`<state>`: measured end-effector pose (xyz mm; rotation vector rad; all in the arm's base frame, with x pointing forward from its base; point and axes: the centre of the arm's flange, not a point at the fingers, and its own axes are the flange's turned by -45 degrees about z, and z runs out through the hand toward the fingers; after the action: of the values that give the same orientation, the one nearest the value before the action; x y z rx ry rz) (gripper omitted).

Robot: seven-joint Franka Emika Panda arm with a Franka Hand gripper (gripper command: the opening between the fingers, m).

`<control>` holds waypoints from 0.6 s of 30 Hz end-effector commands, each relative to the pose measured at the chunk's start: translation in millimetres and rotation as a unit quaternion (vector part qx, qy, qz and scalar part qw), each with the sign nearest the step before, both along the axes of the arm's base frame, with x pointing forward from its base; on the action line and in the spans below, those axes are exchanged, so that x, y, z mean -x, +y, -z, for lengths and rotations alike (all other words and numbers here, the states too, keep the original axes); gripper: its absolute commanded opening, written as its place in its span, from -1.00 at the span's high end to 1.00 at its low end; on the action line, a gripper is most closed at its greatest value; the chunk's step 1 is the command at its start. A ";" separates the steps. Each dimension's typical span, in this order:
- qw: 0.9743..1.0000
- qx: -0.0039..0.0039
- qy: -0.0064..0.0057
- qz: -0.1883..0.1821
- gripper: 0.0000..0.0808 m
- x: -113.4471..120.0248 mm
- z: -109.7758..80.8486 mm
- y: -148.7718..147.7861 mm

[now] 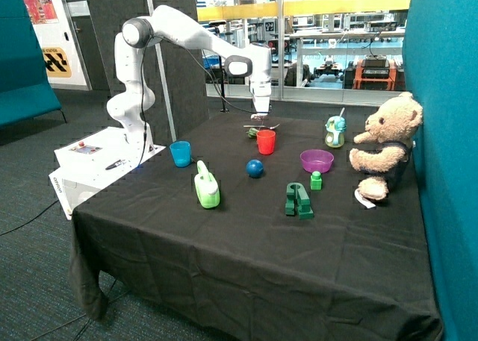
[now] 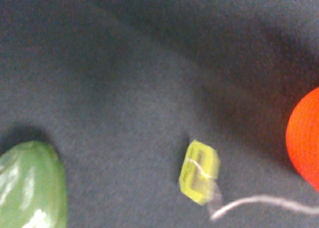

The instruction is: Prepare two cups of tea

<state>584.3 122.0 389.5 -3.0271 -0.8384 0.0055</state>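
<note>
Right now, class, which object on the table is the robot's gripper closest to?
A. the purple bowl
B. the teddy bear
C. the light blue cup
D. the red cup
D: in the outside view the gripper hangs just above and behind the red cup, well away from the light blue cup, the purple bowl and the teddy bear.

Red cup (image 1: 266,141); lt blue cup (image 1: 180,153); yellow tag (image 2: 199,171).

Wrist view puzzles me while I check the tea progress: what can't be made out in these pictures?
- Pincer: too small in the outside view, absent from the wrist view.
- Tea bag: wrist view shows only its tag and string, cut by the edge.
- Red cup, blue cup: insides hidden by their walls.
</note>
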 end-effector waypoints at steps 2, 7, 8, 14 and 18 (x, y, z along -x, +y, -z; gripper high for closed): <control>1.000 0.000 -0.002 0.015 1.00 -17.4 15.0 -9.7; 1.000 0.000 -0.002 0.028 1.00 -25.1 17.4 -20.5; 1.000 0.000 -0.002 0.031 1.00 -27.2 17.3 -23.5; 0.999 0.000 -0.002 0.040 1.00 -37.9 13.5 -39.3; 0.999 0.000 -0.002 0.045 1.00 -42.4 13.2 -46.6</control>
<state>612.3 93.5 376.5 -3.0530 -0.7433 -0.0057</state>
